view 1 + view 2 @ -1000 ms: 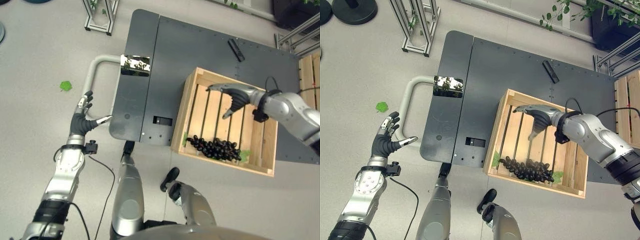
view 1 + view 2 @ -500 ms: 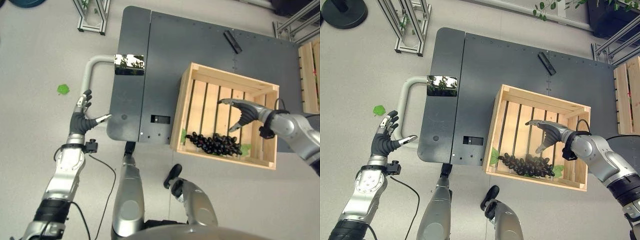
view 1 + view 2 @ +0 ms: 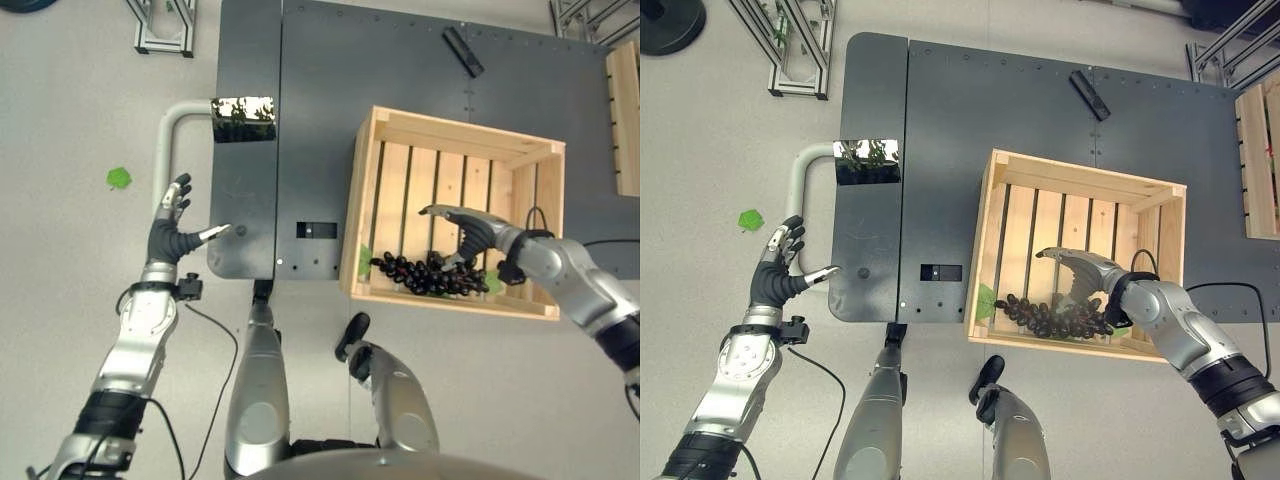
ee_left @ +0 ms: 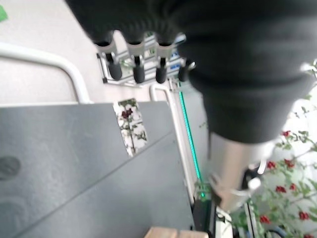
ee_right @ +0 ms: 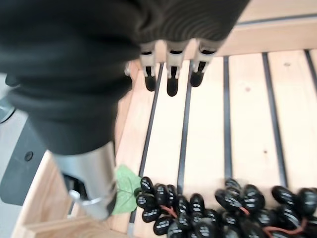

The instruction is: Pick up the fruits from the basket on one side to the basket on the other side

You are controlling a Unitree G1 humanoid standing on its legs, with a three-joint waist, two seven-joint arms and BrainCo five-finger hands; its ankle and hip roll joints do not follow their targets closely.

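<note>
A bunch of dark grapes (image 3: 425, 276) with green leaves lies along the near wall inside a slatted wooden crate (image 3: 455, 135) on the dark grey table (image 3: 380, 70). My right hand (image 3: 468, 236) hovers open just above the bunch, fingers spread over the slats; its wrist view shows the grapes (image 5: 218, 210) below the straight fingers (image 5: 171, 82). My left hand (image 3: 172, 232) hangs open off the table's left edge, beside a curved white handle (image 3: 165, 135), holding nothing.
A black bar (image 3: 460, 50) lies at the table's far side. A green leaf (image 3: 119, 178) is on the floor at left. An aluminium frame (image 3: 160, 25) stands at the far left; a second wooden crate (image 3: 625, 115) sits at the right edge.
My right hand has come down and toward the crate's near side, now just over the grapes. The camera has shifted. The left hand has moved slightly right.
</note>
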